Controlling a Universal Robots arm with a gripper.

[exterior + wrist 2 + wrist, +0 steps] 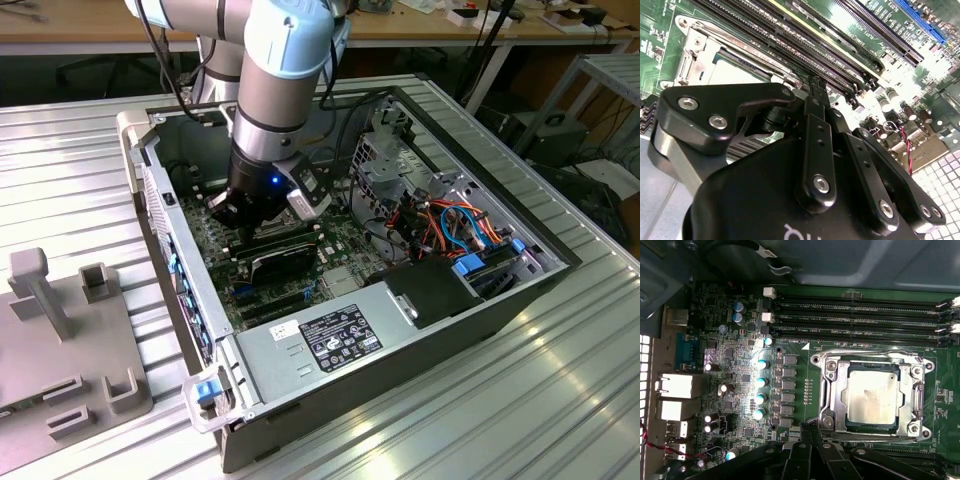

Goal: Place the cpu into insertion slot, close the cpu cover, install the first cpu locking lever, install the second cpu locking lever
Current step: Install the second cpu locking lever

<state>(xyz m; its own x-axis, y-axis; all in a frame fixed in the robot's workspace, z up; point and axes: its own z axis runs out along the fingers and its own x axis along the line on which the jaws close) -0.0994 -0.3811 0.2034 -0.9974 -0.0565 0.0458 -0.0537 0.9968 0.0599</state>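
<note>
Narrow-shut, empty end effector (807,432) hovers just beside the cpu cover's (832,390) edge — cpu (872,396) seated beneath.

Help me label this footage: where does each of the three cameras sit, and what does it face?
Exterior view: off the arm, above the open computer case, showing the arm reaching inside.
First wrist view: on the arm, facing the motherboard; the cpu sits framed by the cpu cover; the gripper intrudes.
Second wrist view: behind the gripper, grazing along the board.
Both wrist views share the cpu cover and memory slots.
</note>
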